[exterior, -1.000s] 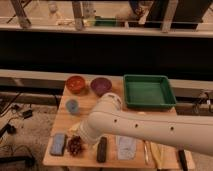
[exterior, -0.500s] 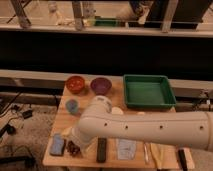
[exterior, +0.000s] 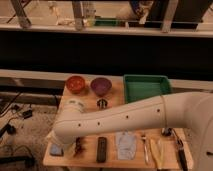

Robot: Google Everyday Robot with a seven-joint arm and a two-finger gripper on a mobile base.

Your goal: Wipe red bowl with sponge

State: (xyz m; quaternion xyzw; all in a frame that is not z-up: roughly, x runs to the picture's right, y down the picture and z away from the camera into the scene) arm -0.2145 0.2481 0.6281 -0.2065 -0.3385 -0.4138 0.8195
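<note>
The red bowl [exterior: 76, 84] stands at the table's back left, beside the purple bowl [exterior: 101, 86]. The sponge [exterior: 55, 149] lies at the front left corner, blue-grey, partly covered by my arm. My white arm [exterior: 115, 120] reaches from the right across the table, and its end hangs over that front left corner. The gripper is hidden behind the arm's end, well above the sponge, with its jaws wide apart. It does not touch the sponge. Nothing shows as held.
A green tray [exterior: 146, 87] sits at the back right. A black remote [exterior: 101, 149], a pale cloth [exterior: 126, 144] and several utensils [exterior: 150, 149] lie along the front edge. A small dark object [exterior: 102, 103] and a light cup [exterior: 76, 104] are mid-table. A dark reddish thing [exterior: 79, 148] lies by the sponge.
My arm has swung left and down toward the front left corner, now covering part of the sponge. Nothing on the table has moved.
</note>
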